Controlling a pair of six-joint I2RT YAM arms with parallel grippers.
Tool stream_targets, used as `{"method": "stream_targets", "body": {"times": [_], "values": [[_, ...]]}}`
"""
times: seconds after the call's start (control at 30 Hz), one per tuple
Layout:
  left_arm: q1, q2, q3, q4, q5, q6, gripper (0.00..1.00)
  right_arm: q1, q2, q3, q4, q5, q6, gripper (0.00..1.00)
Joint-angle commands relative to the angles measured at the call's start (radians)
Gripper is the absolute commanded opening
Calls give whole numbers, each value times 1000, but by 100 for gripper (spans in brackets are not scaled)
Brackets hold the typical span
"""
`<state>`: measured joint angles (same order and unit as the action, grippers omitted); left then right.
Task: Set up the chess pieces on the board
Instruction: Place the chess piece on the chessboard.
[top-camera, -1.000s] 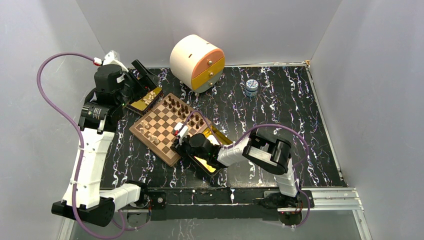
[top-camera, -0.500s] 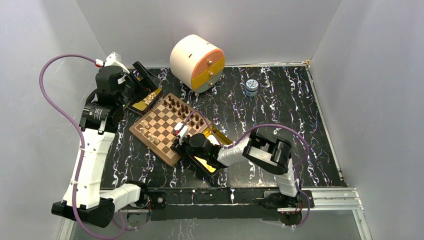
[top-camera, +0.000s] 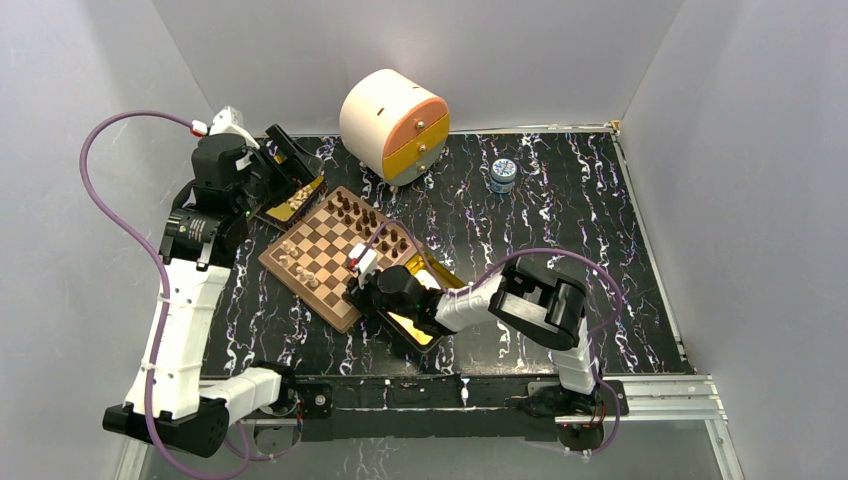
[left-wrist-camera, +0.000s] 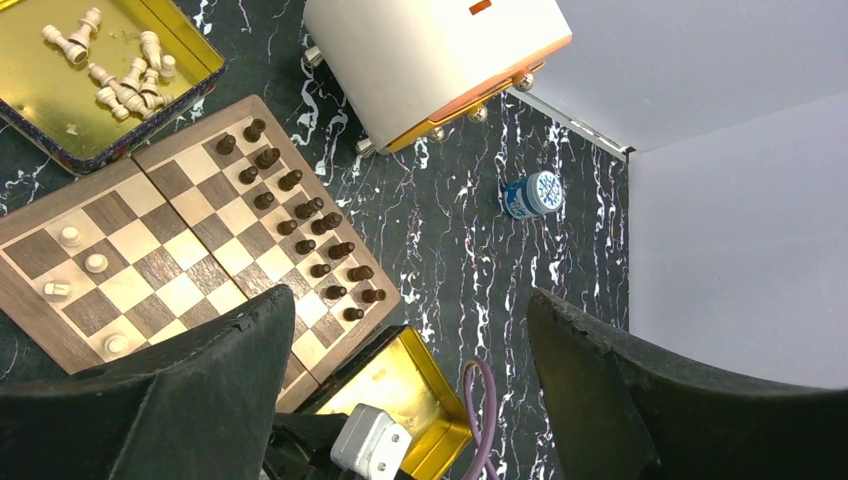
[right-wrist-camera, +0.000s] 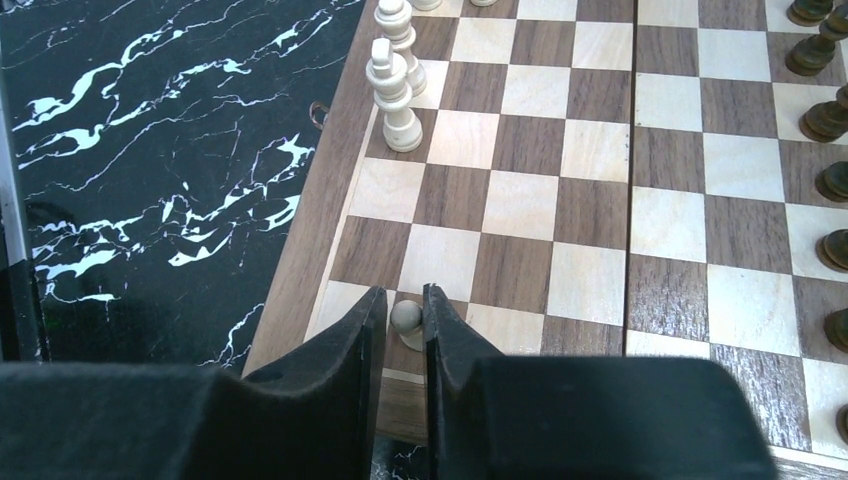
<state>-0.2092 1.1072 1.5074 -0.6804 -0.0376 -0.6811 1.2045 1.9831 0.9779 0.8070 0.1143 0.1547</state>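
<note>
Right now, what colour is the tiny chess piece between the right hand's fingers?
Light tan. The chess piece shows best in the right wrist view.

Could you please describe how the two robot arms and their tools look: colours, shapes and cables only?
Both arms have boxy white links joined by black motor housings. The left arm carries a long purple cable; the right arm has its own purple lead. Each wrist bears a small white block. The left tool and right tool each have two thick matte black fingers.
</note>
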Motion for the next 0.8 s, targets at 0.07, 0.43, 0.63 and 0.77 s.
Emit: {"method": "stream_targets", "body": {"times": [0.07,0.43,0.63,0.77], "values": [[4,-30,-9,16,0,7,82,1,-41,44,-25,22,8,35],[4,-26,-49,-10,-52,58,83,1,-184,92,-161,26,-32,69],[4,-25,-97,-73,-130,161,81,1,-348,60,-290,48,-15,75],[4,2,-157,-130,-179,233,67,1,-510,-23,-360,34,13,81]]}}
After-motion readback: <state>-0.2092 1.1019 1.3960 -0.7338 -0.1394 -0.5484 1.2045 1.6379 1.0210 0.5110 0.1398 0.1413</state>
